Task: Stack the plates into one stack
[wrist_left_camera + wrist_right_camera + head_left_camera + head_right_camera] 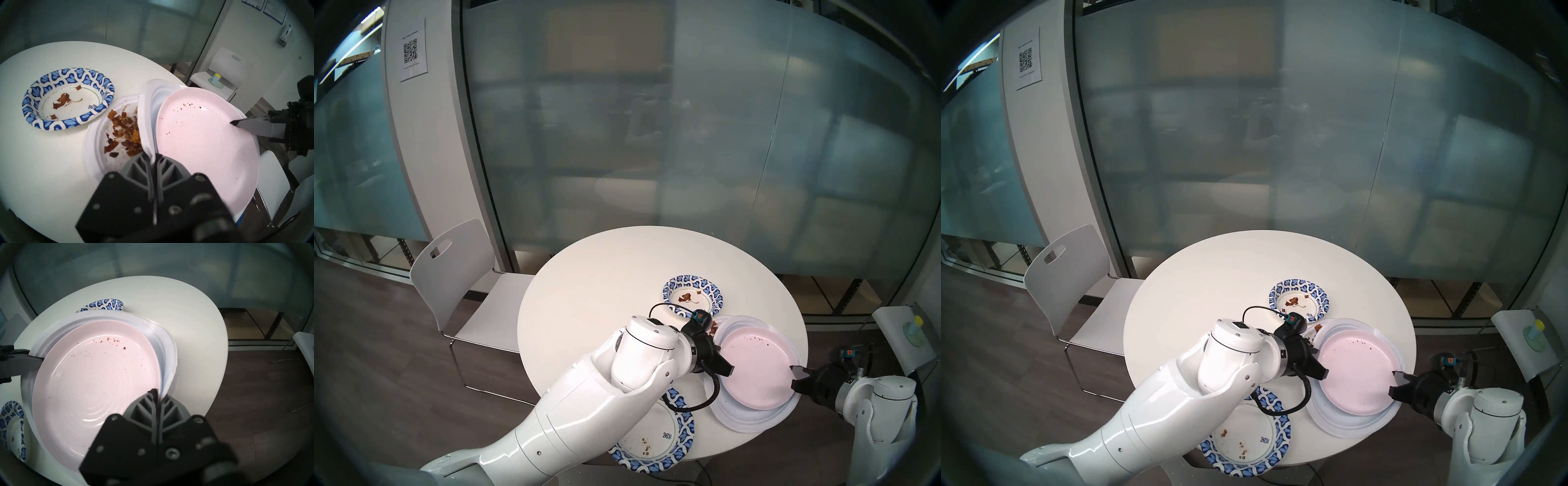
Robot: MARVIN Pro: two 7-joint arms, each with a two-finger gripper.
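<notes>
While tilted, pink plate (755, 366) between both pincers (each clamped on rims)

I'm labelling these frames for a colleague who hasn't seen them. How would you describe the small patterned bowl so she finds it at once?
Start at the round white table. On its far side, just beyond the pink plate, sits the small patterned bowl. Unlike the flat patterned plate at the near edge, it is deeper and holds brown food scraps.

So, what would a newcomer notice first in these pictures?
First the pink plate, lying in a white plate at the round table's right edge, which the left end effector and right end effector pinch from opposite sides. Then the patterned bowl with brown scraps behind it.
</notes>
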